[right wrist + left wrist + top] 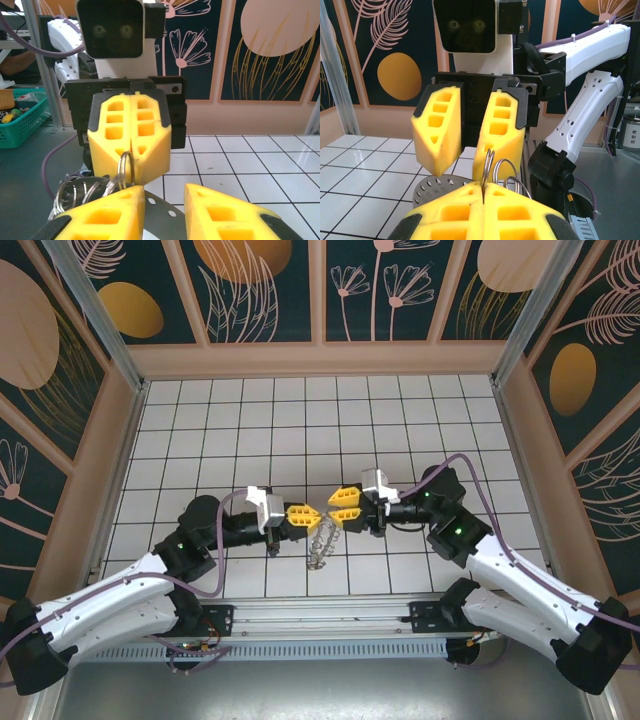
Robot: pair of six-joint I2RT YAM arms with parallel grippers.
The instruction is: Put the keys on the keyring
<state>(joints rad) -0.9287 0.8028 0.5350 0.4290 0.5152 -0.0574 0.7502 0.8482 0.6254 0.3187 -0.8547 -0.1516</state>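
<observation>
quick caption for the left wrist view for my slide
Left gripper, fingers shut on a thin metal keyring, faces the open right gripper above the white tiled table.

You're looking at a robot test cell in a lab: a white gridded tabletop point(300, 410) boxed in by printed leaf-and-flower wall panels point(260, 290) on aluminium posts point(95, 300). At the left edge of the right wrist view, a green basket point(22, 117) of oddments sits on a grey workbench point(30, 160).

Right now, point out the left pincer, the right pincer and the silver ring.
left pincer point(131, 147): right wrist view, closed fingertip seam.
right pincer point(465, 162): left wrist view, gap between fingertips.
silver ring point(126, 154): right wrist view, loop's top.
</observation>
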